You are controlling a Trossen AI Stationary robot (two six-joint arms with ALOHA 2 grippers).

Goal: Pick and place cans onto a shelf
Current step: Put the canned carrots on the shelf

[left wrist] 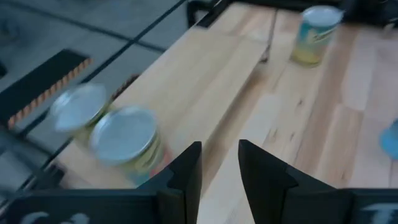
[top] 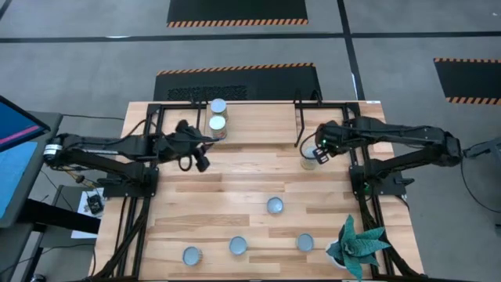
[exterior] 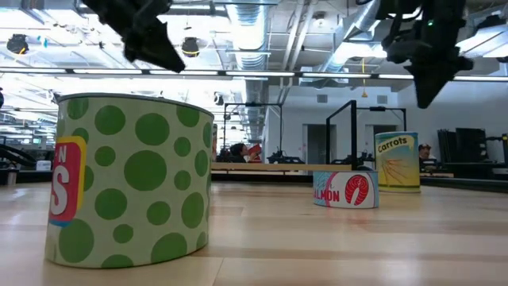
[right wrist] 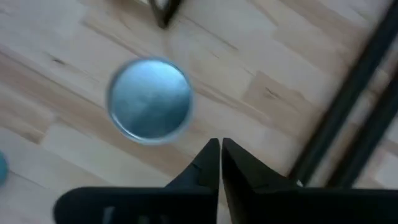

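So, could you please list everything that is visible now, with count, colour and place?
cans on the shelf: two, silvery tops, yellow sides, at the shelf's left end.
can under the right gripper: one, yellowish label, on the table just past the shelf's right end, to its front right.
cans on the table: four, blue-grey tops; one mid-table, three in a row near the front edge.
shelf: one, light wood on black legs, along the table's far edge.
table: one, light wood.
plant: one, green, spiky, front right corner.
monitor: one, blue screen, left of the table.
left gripper: dark, slightly open, empty, in front of the shelf's two cans.
right gripper: dark, nearly closed, empty, just above the lone can.
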